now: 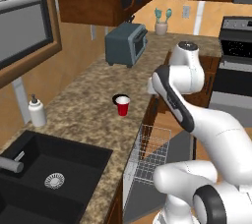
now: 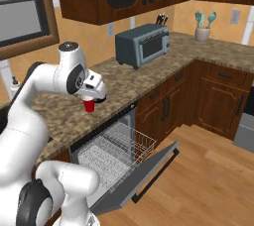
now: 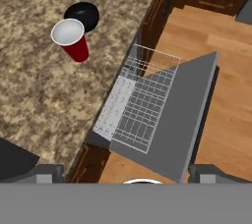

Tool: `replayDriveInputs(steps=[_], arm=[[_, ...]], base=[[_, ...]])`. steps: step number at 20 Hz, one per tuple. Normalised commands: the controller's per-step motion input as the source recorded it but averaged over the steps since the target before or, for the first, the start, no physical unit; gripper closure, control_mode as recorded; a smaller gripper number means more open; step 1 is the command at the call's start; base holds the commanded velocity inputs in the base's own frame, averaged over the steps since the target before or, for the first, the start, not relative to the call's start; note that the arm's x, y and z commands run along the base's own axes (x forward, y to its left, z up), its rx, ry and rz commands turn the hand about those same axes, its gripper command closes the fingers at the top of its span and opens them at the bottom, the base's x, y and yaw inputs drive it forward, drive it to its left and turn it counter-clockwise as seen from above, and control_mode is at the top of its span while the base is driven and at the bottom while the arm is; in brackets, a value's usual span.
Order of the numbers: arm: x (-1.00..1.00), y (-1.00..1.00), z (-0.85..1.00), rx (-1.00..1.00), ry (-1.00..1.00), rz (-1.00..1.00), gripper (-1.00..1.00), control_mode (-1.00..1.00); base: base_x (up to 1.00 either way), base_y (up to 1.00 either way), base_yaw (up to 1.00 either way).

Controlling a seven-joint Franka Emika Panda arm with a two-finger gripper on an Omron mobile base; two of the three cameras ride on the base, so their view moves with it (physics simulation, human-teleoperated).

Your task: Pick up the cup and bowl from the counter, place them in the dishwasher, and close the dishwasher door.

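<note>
Brown granite counter (image 1: 88,105) runs along the wall, with a black sink (image 1: 44,179) at the left end and a white soap bottle (image 1: 36,111) beside it. Further along, the red cup (image 1: 122,105) stands upright near the counter's front edge, and the black bowl (image 3: 82,14) sits right behind it, pretty much touching. Toaster oven (image 1: 126,44) is further back. Below the counter the dishwasher (image 2: 114,145) has its door (image 2: 144,178) dropped down and the wire rack (image 2: 116,153) pulled out over it. Gripper (image 3: 126,173) hangs high above the door, claw spread wide, holding nothing.
</note>
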Motion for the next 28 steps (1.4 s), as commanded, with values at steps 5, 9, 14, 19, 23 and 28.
replayDriveInputs(steps=[5,9,14,19,23,28], arm=[[0.68,0.12,-0.29,0.00,0.00,0.00,-1.00,-1.00],[0.48,0.44,-0.28,0.00,0.00,0.00,-1.00,-1.00],[0.42,0.37,-0.28,0.03,0.00,0.00,-1.00,-1.00],[0.45,0.19,-0.39,0.07,0.00,0.00,-1.00,-1.00],[0.43,0.02,-0.27,0.00,0.01,0.00,-1.00,-1.00],[0.58,0.10,-0.20,0.00,0.07,0.00,-1.00,-1.00]], base=[[0.00,0.00,0.00],[0.00,0.00,0.00],[0.00,0.00,0.00],[0.00,0.00,0.00],[0.00,0.00,0.00],[0.00,0.00,0.00]])
